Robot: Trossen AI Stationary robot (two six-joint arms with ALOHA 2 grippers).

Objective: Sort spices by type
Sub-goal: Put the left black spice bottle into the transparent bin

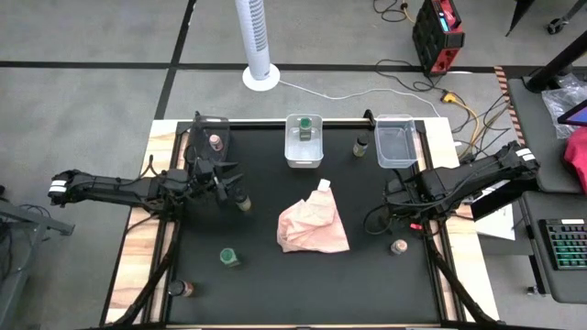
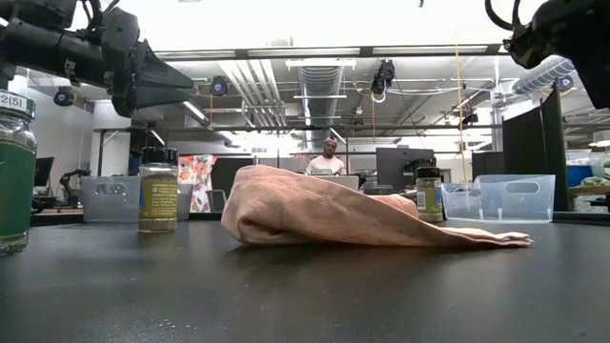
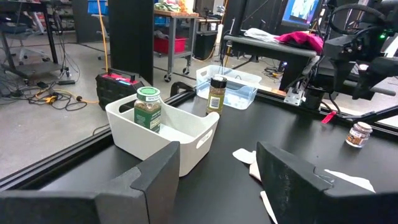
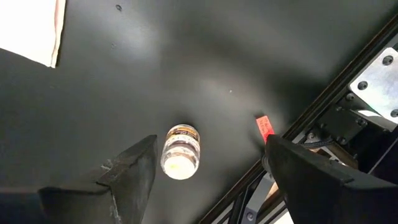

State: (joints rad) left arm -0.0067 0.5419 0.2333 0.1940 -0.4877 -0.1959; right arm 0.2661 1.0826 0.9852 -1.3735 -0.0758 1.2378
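My left gripper [image 1: 227, 181] hangs open above the table's left half, just left of a dark-lidded jar [image 1: 243, 200] that stands upright on the mat. In the left wrist view its fingers [image 3: 155, 180] have nothing between them. My right gripper [image 1: 396, 218] is open and points down over the right side. A tan-pink-lidded jar [image 4: 180, 151] stands upright on the mat below it, between the finger lines, untouched. A green-lidded jar [image 3: 148, 109] stands in the white bin [image 1: 304, 156]. A tan-lidded jar [image 1: 215, 142] is in the left bin. A black-lidded jar [image 1: 361, 145] stands beside the clear right bin [image 1: 396, 147].
A crumpled pink cloth [image 1: 314, 226] lies mid-table. A green-lidded jar [image 1: 229, 258] and another jar [image 1: 188, 289] stand near the front left. The table's frame rail [image 4: 348, 112] runs close to my right gripper. A person sits in the room behind [image 2: 329, 157].
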